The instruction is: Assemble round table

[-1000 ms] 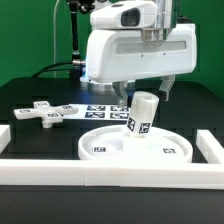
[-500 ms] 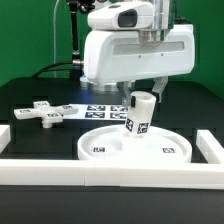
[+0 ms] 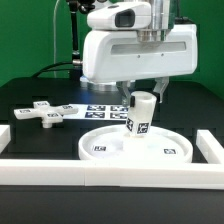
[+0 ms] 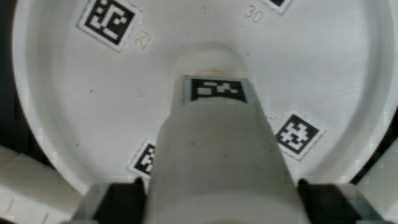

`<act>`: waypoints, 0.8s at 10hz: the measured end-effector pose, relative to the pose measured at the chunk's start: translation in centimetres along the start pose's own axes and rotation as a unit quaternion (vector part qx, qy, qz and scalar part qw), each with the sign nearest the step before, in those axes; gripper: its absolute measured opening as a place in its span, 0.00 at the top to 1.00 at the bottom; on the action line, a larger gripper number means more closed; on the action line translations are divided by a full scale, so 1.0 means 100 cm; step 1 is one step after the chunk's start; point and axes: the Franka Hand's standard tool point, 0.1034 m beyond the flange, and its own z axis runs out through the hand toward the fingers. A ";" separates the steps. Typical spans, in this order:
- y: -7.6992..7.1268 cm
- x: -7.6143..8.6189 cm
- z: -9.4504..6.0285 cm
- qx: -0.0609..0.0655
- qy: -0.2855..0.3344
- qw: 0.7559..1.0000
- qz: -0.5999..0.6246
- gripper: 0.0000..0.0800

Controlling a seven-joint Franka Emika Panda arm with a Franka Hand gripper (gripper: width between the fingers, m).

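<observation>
The large rimmed round disc (image 3: pixel 135 146) lies flat on the table near the front rail. The short cylindrical leg (image 3: pixel 141 113) stands on the disc's middle, close to upright with a slight lean. My gripper (image 3: pixel 146 94) is shut on the leg's top end. In the wrist view the leg (image 4: pixel 217 140) runs down to the disc (image 4: pixel 107 80), with a black finger pad (image 4: pixel 121 200) on each side of it. The cross-shaped base piece (image 3: pixel 45 112) lies on the table at the exterior view's left, apart from the disc.
The marker board (image 3: pixel 103 111) lies behind the disc, partly hidden by the arm. Long white border rails run along the front (image 3: pixel 110 174), with short ones at the left (image 3: pixel 3 135) and right (image 3: pixel 208 144). A cable and stand rise at the back.
The leg has tipped from a clear lean to nearly upright on the disc, and the gripper has closed on it.
</observation>
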 end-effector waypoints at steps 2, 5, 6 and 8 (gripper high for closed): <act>0.002 0.002 0.000 0.013 0.029 0.993 0.113 0.49; -0.002 0.003 0.001 0.024 0.085 0.956 0.279 0.49; -0.005 0.004 0.001 0.026 0.093 0.942 0.323 0.49; -0.003 0.002 0.002 0.026 0.104 0.908 0.404 0.49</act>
